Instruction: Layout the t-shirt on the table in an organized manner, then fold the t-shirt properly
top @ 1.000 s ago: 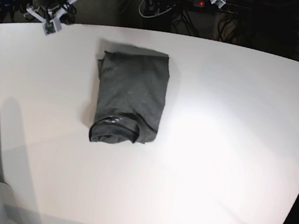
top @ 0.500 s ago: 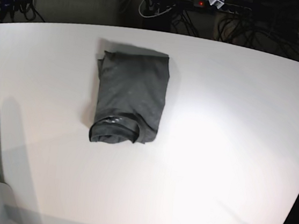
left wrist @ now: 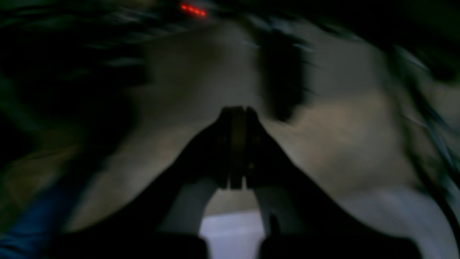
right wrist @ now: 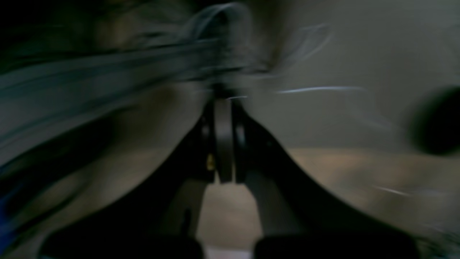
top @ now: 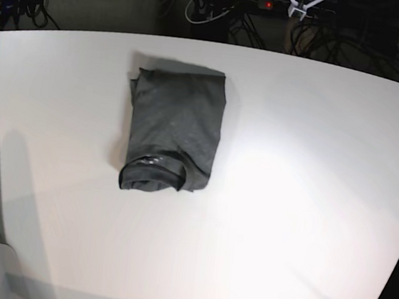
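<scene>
T-shirt [top: 174,132] sits folded on bench [top: 308,205]: soft, light, limp. Pinch it at the edges. Left end effector [left wrist: 235,111] and right end effector [right wrist: 223,102] both closed, empty.

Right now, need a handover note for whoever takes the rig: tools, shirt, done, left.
Left tool: shut, empty, off the table over the floor cables.
Right tool: shut, empty, also off the table.
T-shirt: folded into a compact rectangle, collar end toward the near edge, lying on the white table nearer its far left part. Nothing touches it.
Done: layout and fold look complete, edges fairly square.
Left: apparently nothing; perhaps check that the bundle at the collar end is tidy.
</scene>
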